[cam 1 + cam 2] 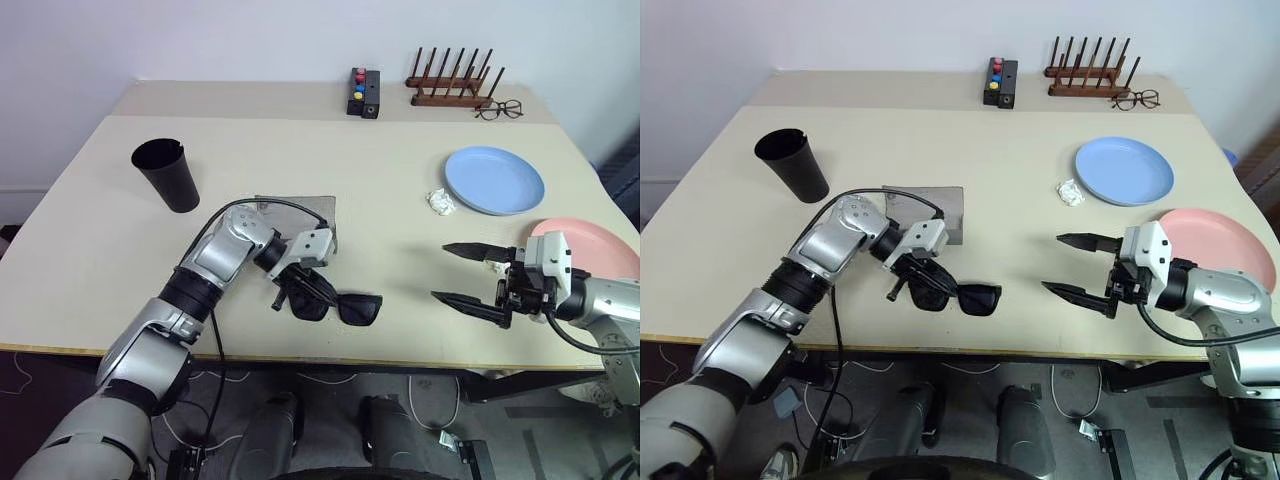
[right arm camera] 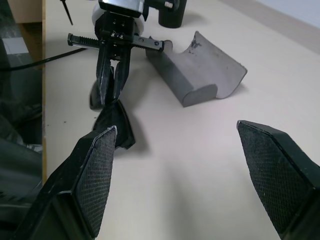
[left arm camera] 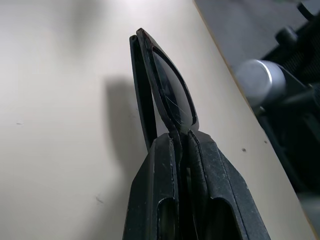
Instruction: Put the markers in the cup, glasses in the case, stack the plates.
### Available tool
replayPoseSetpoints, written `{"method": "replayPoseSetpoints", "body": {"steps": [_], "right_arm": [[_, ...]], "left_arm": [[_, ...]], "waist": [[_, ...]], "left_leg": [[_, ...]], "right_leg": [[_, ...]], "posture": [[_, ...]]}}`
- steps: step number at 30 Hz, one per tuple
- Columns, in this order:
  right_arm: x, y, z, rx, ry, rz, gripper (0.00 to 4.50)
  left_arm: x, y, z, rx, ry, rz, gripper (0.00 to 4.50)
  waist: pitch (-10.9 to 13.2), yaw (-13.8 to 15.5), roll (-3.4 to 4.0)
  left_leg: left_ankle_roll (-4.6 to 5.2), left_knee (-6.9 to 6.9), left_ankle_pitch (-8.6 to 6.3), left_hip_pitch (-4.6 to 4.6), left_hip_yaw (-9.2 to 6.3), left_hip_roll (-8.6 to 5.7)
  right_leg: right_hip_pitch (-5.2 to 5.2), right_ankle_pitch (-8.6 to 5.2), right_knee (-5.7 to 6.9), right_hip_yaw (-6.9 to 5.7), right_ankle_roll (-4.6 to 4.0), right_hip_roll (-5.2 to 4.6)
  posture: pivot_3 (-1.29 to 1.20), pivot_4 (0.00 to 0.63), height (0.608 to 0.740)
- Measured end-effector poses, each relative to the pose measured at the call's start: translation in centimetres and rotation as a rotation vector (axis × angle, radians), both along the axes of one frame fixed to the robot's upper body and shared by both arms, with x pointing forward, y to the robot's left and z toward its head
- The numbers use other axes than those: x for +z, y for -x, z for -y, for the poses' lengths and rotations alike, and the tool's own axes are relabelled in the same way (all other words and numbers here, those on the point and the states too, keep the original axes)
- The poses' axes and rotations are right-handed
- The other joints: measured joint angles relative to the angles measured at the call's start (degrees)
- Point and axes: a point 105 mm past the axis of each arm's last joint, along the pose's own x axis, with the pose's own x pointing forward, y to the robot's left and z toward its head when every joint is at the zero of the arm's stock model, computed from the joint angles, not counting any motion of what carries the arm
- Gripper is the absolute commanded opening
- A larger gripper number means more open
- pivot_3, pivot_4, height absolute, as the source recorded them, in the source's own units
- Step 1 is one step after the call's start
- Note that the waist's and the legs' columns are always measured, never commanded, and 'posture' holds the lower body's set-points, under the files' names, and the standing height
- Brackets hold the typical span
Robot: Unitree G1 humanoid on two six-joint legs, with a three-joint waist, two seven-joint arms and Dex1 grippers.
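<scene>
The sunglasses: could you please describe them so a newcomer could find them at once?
Look at the table's near edge, in the middle. The sunglasses lie there, pinched at the bridge by the left gripper. Their thick black frame and dark lenses distinguish them from the wire-framed spectacles at the far edge.

Partly open right pincer (image 2: 182,172) facing left pincer (image 2: 112,85) clamped on glasses (image 2: 114,125), open grey case (image 2: 200,75) beside.
</scene>
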Motion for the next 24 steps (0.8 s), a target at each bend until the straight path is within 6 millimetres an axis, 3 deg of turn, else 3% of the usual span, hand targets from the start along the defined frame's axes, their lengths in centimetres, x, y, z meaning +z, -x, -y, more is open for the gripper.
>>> {"method": "replayPoseSetpoints", "body": {"steps": [5,10,13,18,24], "right_arm": [[0.2,-0.8,-0.2,0.003,-0.01,0.007,3.94],[0.2,-1.5,-0.2,-0.006,-0.014,0.015,3.94],[-0.1,-1.8,-0.3,-0.005,-0.021,0.013,3.94],[-0.1,-2.4,-0.7,0.001,-0.035,0.024,3.94],[-0.2,-2.8,-0.9,0.003,-0.048,0.035,3.94]], "left_arm": [[3.3,-1.6,1.0,0.082,0.139,0.065,0.03],[10.0,-4.3,1.9,0.212,0.415,0.219,0.03],[12.0,-5.4,1.3,0.259,0.419,0.257,0.03],[12.9,-7.2,-2.4,0.334,0.343,0.26,0.03],[10.4,-7.0,-6.5,0.309,0.144,0.211,0.03]], "waist": [[0.0,0.0,-0.06],[0.1,0.0,-0.07],[0.1,-0.3,-0.06],[0.1,-0.6,-0.04],[0.1,-0.3,-0.06]], "left_leg": [[0.01,0.04,0.01,-0.22,-0.04,-0.01],[0.01,0.01,0.01,-0.33,-0.04,-0.02],[0.01,-0.01,0.01,-0.32,-0.01,-0.02],[0.02,-0.04,0.01,-0.32,0.01,-0.02],[0.02,0.0,0.01,-0.44,0.01,-0.03]], "right_leg": [[-0.16,0.02,0.0,-0.09,0.0,0.01],[-0.3,0.14,0.02,-0.09,0.21,0.02],[-0.35,0.15,0.07,-0.09,0.24,0.04],[-0.41,0.14,0.13,-0.08,0.26,0.06],[-0.49,0.14,0.13,-0.08,0.26,0.05]], "posture": [[0.0,0.15,0.74],[0.0,0.15,0.74],[0.0,0.15,0.74],[0.0,0.15,0.74],[0.0,0.15,0.74]]}}
